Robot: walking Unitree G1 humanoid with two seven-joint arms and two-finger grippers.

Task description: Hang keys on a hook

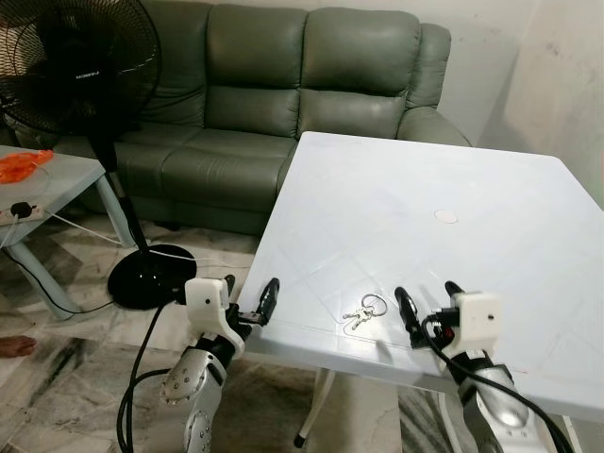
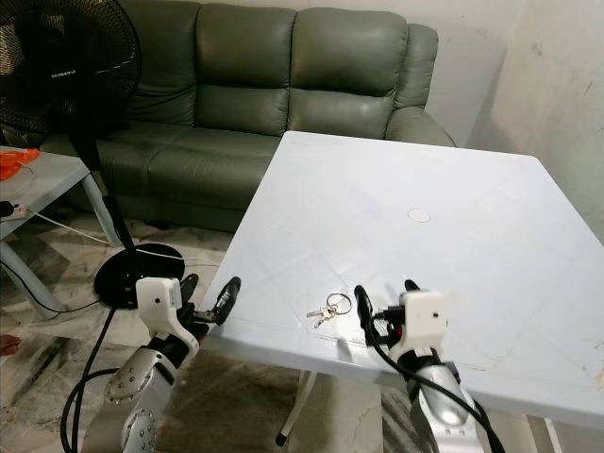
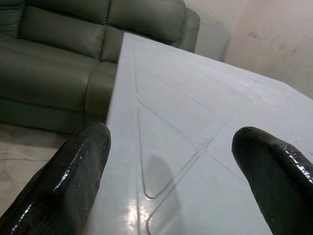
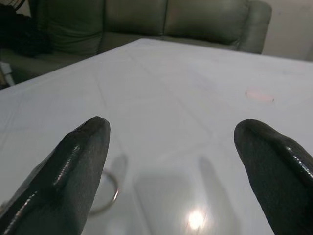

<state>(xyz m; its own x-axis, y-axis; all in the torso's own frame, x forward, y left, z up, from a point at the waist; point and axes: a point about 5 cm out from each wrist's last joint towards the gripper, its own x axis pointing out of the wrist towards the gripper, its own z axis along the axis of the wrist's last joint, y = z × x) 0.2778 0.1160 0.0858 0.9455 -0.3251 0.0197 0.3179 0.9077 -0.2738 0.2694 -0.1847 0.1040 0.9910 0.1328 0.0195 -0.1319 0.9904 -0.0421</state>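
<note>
- Two grippers up at the near edge of the white desk (image 1: pixel 491 217), both w/ jaws spread wide, nothing held.
- Keys (image 1: pixel 364 312) lie flat on the desk near its front edge: small bunch on a metal ring, ring toward the sofa side, key blades pointing toward the robot's left.
- Right gripper (image 1: pixel 427 297) sits over the desk edge just to the right of the keys, near but not touching. Right wrist view: both fingers (image 4: pixel 73 166) apart, part of the key ring (image 4: pixel 105 196) peeking out beside the finger nearest it.
- Left gripper (image 1: pixel 253 300) is at the desk's front-left corner, left of the keys and further from them than the right one. Left wrist view: fingers (image 3: pixel 68 181) apart, one over the desk edge, the other over the top; only bare desk surface between them.
- Faint round mark (image 1: pixel 445 216) on the desk further back, well apart from the keys.
- Grey-green sofa (image 1: pixel 283 104) behind the desk, against the wall.
- Black standing fan (image 1: pixel 75 66) to the robot's left, round base on the floor, cable trailing.
- Smaller pale side table (image 1: pixel 80 175) at far left w/ an orange thing (image 1: pixel 24 165) & a white power strip (image 1: pixel 19 212) on it.
- No hook anywhere I can make out.
</note>
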